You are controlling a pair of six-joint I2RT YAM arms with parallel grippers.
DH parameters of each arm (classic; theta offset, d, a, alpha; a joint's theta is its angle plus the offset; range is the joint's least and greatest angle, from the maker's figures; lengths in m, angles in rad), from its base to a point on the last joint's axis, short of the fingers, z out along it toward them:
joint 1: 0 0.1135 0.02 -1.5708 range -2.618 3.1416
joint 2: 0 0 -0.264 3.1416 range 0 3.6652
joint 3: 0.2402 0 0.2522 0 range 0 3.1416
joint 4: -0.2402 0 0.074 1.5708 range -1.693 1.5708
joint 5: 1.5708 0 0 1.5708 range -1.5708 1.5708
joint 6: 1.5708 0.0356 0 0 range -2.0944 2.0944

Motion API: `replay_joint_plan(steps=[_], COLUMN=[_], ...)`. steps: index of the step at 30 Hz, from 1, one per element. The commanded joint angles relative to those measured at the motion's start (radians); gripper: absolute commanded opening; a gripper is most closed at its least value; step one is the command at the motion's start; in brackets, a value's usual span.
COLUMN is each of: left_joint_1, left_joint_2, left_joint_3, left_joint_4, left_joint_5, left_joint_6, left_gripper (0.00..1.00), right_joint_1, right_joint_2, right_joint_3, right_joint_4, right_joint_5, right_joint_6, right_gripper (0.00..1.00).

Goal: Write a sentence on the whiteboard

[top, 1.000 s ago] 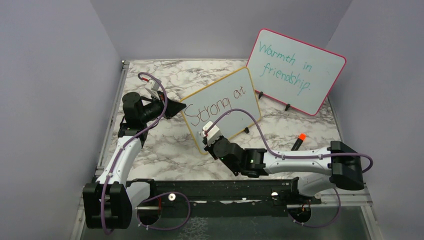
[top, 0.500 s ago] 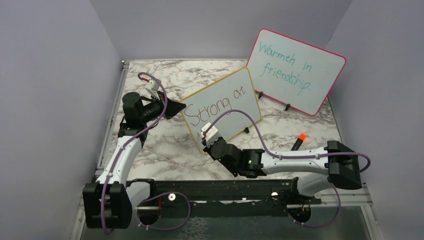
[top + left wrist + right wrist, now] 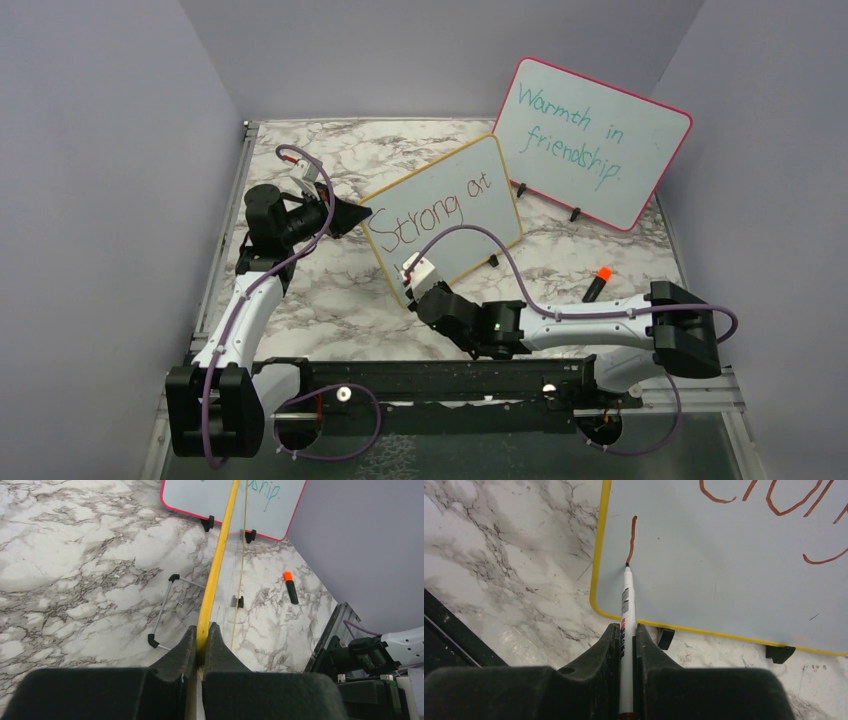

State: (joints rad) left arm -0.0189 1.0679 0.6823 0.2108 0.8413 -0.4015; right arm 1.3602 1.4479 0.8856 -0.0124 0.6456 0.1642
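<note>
The yellow-framed whiteboard (image 3: 450,215) stands tilted at mid-table, with "Strong at" (image 3: 420,205) in red-brown marker. My left gripper (image 3: 352,215) is shut on the board's left edge; the left wrist view shows the yellow frame (image 3: 216,570) pinched between the fingers. My right gripper (image 3: 412,287) is shut on a white marker (image 3: 626,600). Its tip touches the board's lower left corner at the foot of a fresh vertical red stroke (image 3: 631,537). The board's face fills the upper right of the right wrist view (image 3: 724,560).
A pink-framed board (image 3: 590,140) with teal writing stands at the back right. An orange-tipped black marker (image 3: 597,283) lies on the marble table by the right arm. The board's wire stand (image 3: 165,607) and black feet (image 3: 665,637) rest on the table.
My right arm has slid down along the board, drawing the marker towards the lower left corner. The left arm and board have not moved.
</note>
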Motion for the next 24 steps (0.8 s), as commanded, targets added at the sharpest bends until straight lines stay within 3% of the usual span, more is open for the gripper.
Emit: replay_joint_plan(steps=[1, 24], left_joint_1=[0.01, 0.01], left_joint_2=[0.01, 0.014], left_joint_3=[0.011, 0.012], left_joint_4=[-0.054, -0.059], left_joint_5=[-0.08, -0.084], left_joint_6=[0.073, 0.075], left_gripper=[0.0, 0.0], right_joint_1=[0.008, 0.024], right_joint_2=[0.025, -0.056], right_joint_3=[0.021, -0.007], right_joint_4=[-0.07, -0.031], right_joint_5=[-0.007, 0.03], right_joint_6=[0.04, 0.041], right_gripper=[0.01, 0.01])
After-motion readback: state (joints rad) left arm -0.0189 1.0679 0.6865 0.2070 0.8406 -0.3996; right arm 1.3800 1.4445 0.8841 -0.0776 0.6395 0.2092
